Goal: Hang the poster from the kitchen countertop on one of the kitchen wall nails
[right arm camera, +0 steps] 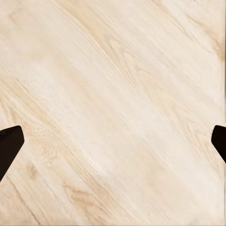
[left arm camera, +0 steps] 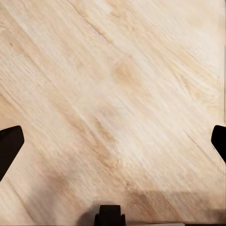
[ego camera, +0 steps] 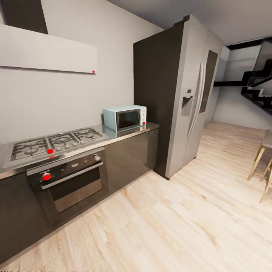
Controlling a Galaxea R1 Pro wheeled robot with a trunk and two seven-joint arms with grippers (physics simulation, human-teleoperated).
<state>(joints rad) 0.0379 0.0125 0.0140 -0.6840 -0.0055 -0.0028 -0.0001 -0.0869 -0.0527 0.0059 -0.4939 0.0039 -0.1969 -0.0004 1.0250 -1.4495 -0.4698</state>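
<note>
The poster is out of view, and I cannot make out any wall nail on the pale wall. A stretch of the kitchen countertop runs along the left wall over dark cabinets; its sink is out of frame. In the left wrist view my left gripper is open, its dark fingertips far apart over bare wood floor. My right gripper is also open above the floor, with nothing between its fingertips.
A gas hob and a pale blue microwave sit on the counter, with an oven below and a range hood above. A tall fridge ends the counter. Wooden stool legs stand at right, stairs behind.
</note>
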